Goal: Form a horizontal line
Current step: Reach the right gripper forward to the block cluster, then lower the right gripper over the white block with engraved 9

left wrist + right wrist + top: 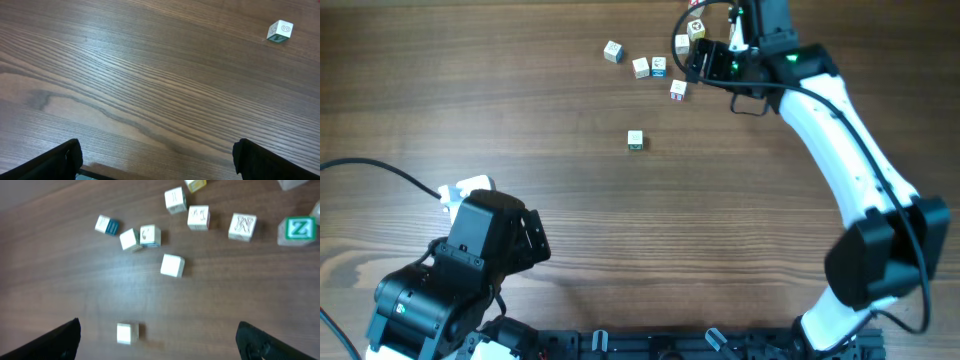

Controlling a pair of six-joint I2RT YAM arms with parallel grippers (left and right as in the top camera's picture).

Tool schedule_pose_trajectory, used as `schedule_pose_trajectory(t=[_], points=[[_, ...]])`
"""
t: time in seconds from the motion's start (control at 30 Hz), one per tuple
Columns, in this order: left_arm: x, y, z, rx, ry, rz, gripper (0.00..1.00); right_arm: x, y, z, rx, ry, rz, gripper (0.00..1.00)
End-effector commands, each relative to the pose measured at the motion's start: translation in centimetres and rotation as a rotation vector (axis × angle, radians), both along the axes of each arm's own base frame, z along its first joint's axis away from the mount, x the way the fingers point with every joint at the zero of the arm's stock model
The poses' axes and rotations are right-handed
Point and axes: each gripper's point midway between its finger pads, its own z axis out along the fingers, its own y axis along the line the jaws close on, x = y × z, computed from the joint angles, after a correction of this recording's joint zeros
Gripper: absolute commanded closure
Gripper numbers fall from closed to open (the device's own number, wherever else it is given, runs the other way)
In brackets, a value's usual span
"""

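Wood-grain table (520,120), dark brown, letter cubes (640,67) clustered near far edge

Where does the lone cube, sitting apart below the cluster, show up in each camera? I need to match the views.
Overhead: the lone cube sits mid-table, below the cluster.
Left wrist: top right, green lower face; likely the same cube.
Right wrist: bottom, left of centre.
Shared landmark: the close pair of cubes above it, in overhead and right wrist; left wrist doesn't show the pair.
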Motion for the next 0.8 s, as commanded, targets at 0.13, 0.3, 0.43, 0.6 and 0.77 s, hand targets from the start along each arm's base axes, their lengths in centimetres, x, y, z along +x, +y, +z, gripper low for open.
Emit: schedule_pose_trajectory(t=[0.13,0.3,0.43,0.6,0.77], points=[[0.0,0.4,0.0,0.009,-0.006,0.024,0.0,2.7,2.5,-5.9,-0.029,0.041,-0.055,0.04],[0.0,0.4,0.0,0.009,-0.006,0.024,0.0,4.2,2.7,-7.2,-0.052,0.001,-0.074,0.04],[0.0,0.4,0.0,0.009,-0.006,0.024,0.0,5.1,2.8,-9.2,-0.048,0.008,-0.13,0.04],[0.0,0.4,0.0,0.009,-0.006,0.024,0.0,6.2,4.6,-11.4,-0.033,-0.016,-0.115,0.04],[0.0,0.4,0.0,0.009,-0.006,0.024,0.0,6.9,4.8,-12.8,-0.04,-0.033,-0.137,0.06]])
